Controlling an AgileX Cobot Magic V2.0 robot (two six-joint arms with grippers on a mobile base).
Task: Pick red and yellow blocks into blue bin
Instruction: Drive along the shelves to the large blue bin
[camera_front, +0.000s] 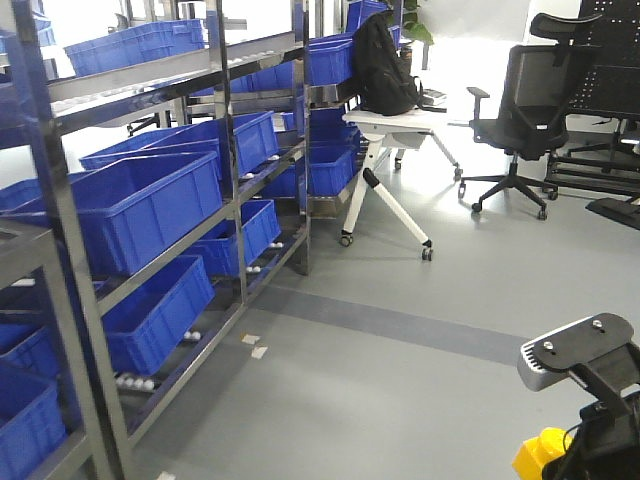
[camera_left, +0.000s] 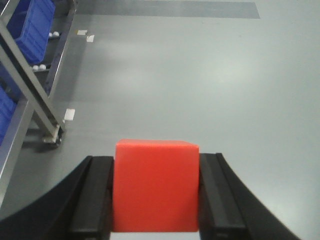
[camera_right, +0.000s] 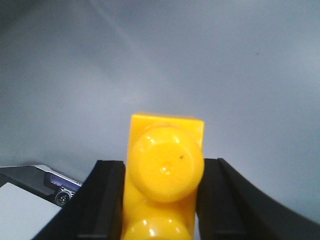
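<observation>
- We see the red cube (camera_left: 156, 187) closest, pinched between the jaws of the left tool (camera_left: 156, 202), held over bare floor (camera_left: 200, 75) just beside the steel rack (camera_left: 35, 95).
- The right tool (camera_right: 162, 200) pinches the yellow brick (camera_right: 165, 170), studs facing the camera, farther from the rack.
- We judge both picks done. Both drops into the blue bin remain, and we cannot tell whether any of the rack's blue crates (camera_front: 150, 210) is it.

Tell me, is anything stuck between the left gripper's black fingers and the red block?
No, nothing. In the left wrist view, the fingers of the left gripper press straight against both sides of the red block, with no gap showing.
</observation>
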